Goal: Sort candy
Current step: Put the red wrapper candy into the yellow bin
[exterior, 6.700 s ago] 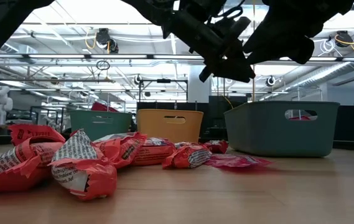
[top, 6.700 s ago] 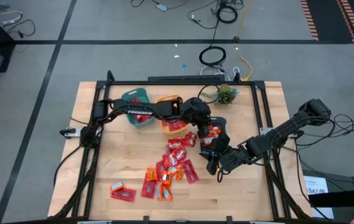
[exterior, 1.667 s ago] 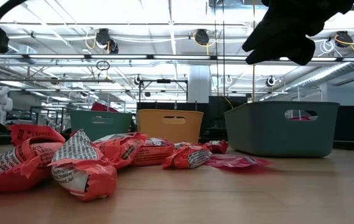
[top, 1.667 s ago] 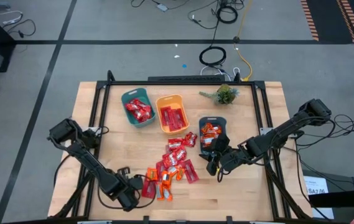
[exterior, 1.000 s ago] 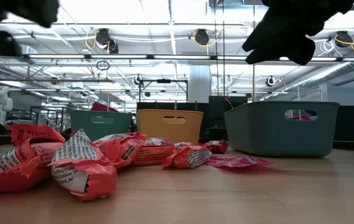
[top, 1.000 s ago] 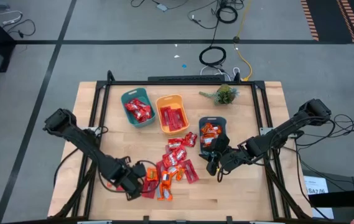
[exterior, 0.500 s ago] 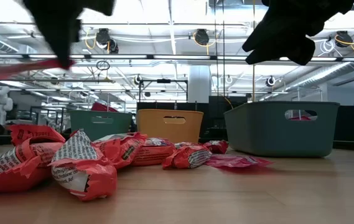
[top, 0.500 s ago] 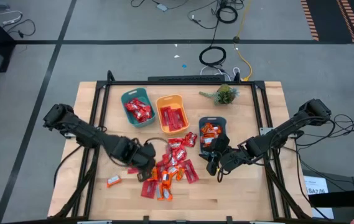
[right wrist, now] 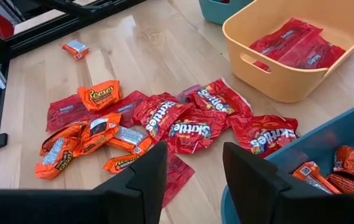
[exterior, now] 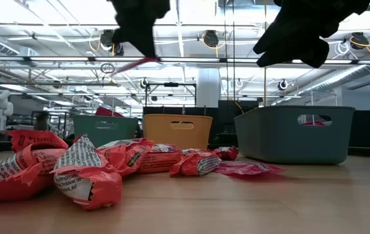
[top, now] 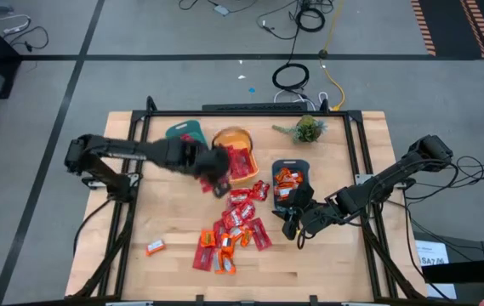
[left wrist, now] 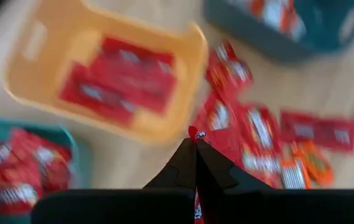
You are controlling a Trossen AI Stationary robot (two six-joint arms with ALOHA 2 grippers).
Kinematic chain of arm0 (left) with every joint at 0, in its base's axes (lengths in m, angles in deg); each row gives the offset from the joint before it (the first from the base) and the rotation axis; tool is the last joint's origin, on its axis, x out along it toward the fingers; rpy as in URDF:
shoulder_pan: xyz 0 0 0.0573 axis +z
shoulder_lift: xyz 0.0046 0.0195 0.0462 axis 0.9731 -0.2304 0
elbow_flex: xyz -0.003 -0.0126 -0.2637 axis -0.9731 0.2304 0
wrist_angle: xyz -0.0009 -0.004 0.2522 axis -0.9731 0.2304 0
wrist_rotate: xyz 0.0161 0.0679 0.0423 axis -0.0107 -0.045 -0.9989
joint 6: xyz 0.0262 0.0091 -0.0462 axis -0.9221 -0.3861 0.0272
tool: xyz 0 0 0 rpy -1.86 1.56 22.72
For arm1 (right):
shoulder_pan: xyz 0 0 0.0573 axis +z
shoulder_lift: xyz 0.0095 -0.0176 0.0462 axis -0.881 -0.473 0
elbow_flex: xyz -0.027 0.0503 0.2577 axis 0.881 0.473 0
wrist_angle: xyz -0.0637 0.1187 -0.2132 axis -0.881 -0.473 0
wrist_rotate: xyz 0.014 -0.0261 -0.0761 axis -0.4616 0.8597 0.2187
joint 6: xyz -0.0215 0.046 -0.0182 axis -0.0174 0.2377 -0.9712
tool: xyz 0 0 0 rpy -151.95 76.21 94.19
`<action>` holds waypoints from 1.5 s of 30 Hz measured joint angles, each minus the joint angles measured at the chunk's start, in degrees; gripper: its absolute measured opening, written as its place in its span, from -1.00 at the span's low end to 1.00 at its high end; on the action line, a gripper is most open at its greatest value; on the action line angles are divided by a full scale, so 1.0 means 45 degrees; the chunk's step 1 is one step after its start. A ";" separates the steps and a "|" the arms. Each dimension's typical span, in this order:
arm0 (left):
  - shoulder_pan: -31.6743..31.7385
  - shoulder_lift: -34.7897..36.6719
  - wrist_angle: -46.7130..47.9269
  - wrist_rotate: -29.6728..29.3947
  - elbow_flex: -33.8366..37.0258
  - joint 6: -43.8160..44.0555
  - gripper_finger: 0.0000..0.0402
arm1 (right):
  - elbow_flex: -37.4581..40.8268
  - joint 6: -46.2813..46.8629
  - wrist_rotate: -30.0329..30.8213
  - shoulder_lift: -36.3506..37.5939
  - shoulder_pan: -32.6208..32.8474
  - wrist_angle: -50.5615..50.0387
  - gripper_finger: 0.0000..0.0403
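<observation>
Teal bin (top: 179, 133) half-hidden under blurred left gripper (top: 216, 172)

Bright overhead light; left wrist view motion-blurred.

"Skittles" is read in white lettering on several shiny red candy packets (right wrist: 192, 127) heaped on the wooden table, among them one near the yellow-orange plastic bin (right wrist: 217, 99) and one beside the teal plastic bin (right wrist: 270, 138). "Reese's" is read in yellow lettering on a small orange wrapped candy (right wrist: 99, 94), and again on other orange wrappers (right wrist: 127, 162) nearby. Printed text on a red wrapper (exterior: 80, 159) in the low view cannot be made out.
</observation>
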 joint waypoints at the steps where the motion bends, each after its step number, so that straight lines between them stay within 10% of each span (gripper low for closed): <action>1: 0.0396 0.0000 -0.0253 0.0007 -0.0029 -0.0233 -0.99 | 0.0000 -0.0014 0.0000 -0.0002 0.0000 0.0005 -0.26; 16: 0.5204 -0.0436 -0.4342 0.2266 -0.0008 -0.1196 -0.99 | -0.0001 -0.0151 0.0073 0.0000 0.0000 -0.0010 -0.26; 45: 0.5633 -0.1161 -0.3743 0.2161 0.0075 -0.1536 -0.62 | 0.0000 -0.0180 0.0045 0.0000 0.0001 -0.0087 -0.26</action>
